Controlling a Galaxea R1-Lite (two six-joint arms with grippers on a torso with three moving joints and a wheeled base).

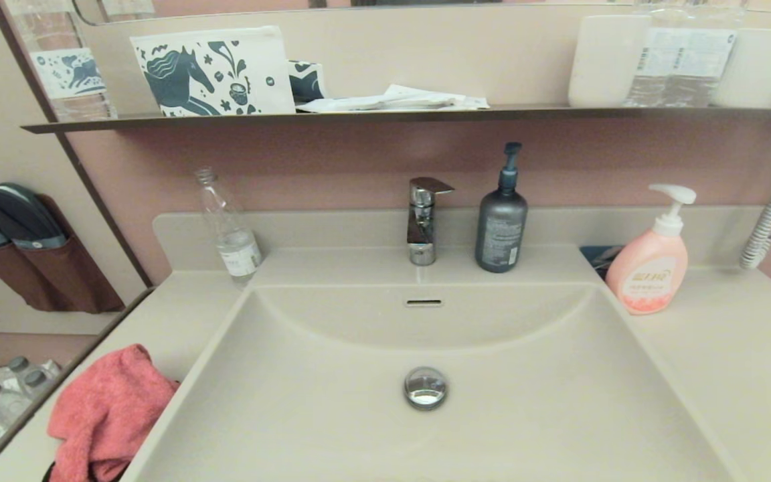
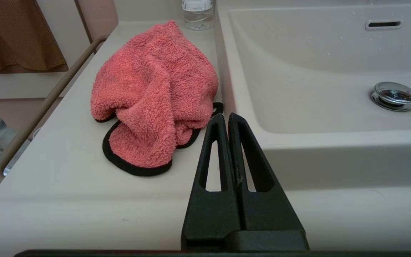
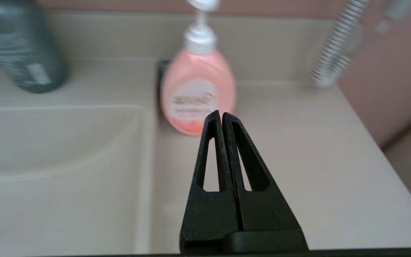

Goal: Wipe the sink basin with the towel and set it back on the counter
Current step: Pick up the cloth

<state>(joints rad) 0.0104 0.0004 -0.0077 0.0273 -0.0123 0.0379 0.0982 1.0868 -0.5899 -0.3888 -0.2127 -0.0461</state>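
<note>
Towel (image 2: 155,89) fuzzy coral terry cloth, black trim. Sink basin (image 1: 332,415) smooth matt beige. Drain plug (image 1: 425,387) glossy chrome. Faucet (image 1: 422,221) shiny metal.

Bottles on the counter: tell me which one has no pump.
The clear bottle, left of the faucet. The grey bottle and the pink bottle, both right of it, have pump heads.

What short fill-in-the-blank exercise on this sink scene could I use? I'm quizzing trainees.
1. The coral-pink terry towel lies crumpled on the beige counter, to the robot's ____ of the beige sink basin.
2. The left tool is ____, holding nothing.
3. The towel's edge trim is ____.
4. The round drain plug is ____-coloured.

Missing: left; shut; black; chrome
</note>
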